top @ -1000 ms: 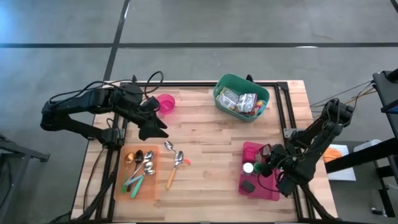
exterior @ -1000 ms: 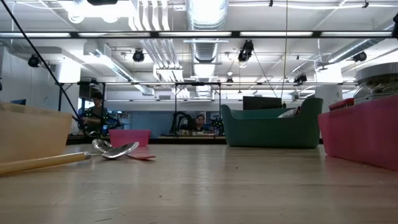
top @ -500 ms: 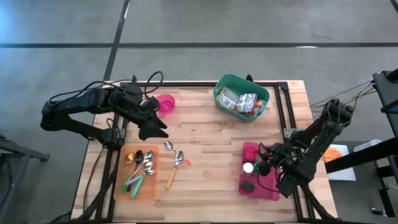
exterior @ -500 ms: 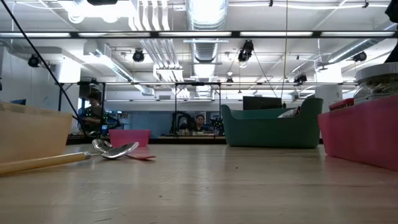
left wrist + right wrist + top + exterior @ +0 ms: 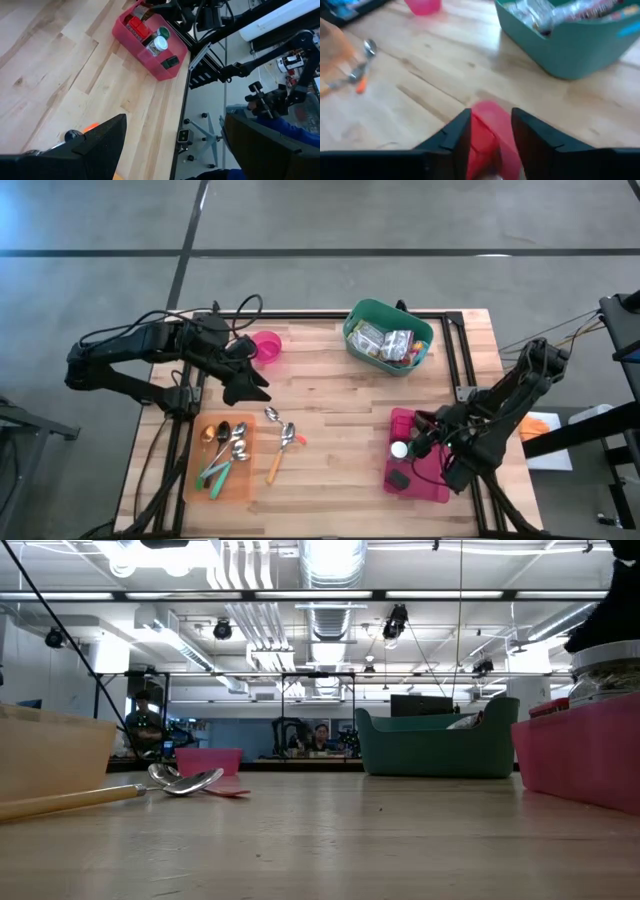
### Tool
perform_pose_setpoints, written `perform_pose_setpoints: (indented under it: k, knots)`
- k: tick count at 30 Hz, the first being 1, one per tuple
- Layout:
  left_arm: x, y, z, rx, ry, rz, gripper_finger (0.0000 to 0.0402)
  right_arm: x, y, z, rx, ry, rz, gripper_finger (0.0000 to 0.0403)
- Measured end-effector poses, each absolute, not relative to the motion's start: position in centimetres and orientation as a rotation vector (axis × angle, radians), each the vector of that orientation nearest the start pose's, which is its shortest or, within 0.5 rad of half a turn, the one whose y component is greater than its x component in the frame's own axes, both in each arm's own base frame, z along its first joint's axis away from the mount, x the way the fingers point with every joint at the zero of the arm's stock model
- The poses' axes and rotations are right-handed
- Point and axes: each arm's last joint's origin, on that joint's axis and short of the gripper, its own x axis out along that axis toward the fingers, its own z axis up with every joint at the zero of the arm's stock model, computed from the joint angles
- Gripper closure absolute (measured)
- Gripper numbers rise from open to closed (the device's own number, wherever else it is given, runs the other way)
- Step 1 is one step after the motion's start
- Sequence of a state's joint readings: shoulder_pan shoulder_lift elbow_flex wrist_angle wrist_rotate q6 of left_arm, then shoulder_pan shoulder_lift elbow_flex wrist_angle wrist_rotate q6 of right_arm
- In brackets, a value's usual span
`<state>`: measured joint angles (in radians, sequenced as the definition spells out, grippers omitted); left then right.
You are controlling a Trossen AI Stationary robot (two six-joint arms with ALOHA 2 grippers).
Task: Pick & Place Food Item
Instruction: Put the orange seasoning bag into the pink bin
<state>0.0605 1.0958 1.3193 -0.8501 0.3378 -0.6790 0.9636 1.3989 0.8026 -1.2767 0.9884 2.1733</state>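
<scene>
Right gripper [image 5: 428,442] sits over the pink bin [image 5: 436,486] at roughly 4 o'clock on the table, fingers narrowly apart with a red item [image 5: 482,135] between them; can't tell if it's actually pinched. Looks like the pick step. Next: confirm grip, lift straight clear of the bin wall and the white-lidded jar [image 5: 399,449]. Teal basket [image 5: 388,337] at 1 o'clock. Table centre is open. Left gripper [image 5: 244,386] waits at 9 o'clock, fingers spread.

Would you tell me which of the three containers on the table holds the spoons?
The orange tray near the left front corner; the green basket holds packets, the pink bin jars.
</scene>
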Motion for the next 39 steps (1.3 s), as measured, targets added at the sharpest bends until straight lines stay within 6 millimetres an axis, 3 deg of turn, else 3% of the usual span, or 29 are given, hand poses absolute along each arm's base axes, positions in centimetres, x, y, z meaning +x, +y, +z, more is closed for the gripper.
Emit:
perform_pose_setpoints:
  k: [9,23,29,39]
  knots:
    - [20.2,0.3,39.5,-0.772,0.687,-0.051,0.0061,13.4,13.5,22.1,0.416,0.358,-0.788,0.0348]
    - [20.2,0.3,39.5,-0.761,0.686,-0.055,0.006,15.3,13.1,29.5,0.539,0.298,-0.776,0.0353]
    - [20.2,0.3,39.5,-0.75,0.686,-0.059,0.006,15.9,13.9,32.0,0.542,0.54,-0.7,0.0353]
    - [20.2,0.3,39.5,-0.695,0.685,-0.077,0.006,16.8,16.4,32.8,0.361,1.038,-0.413,0.0346]
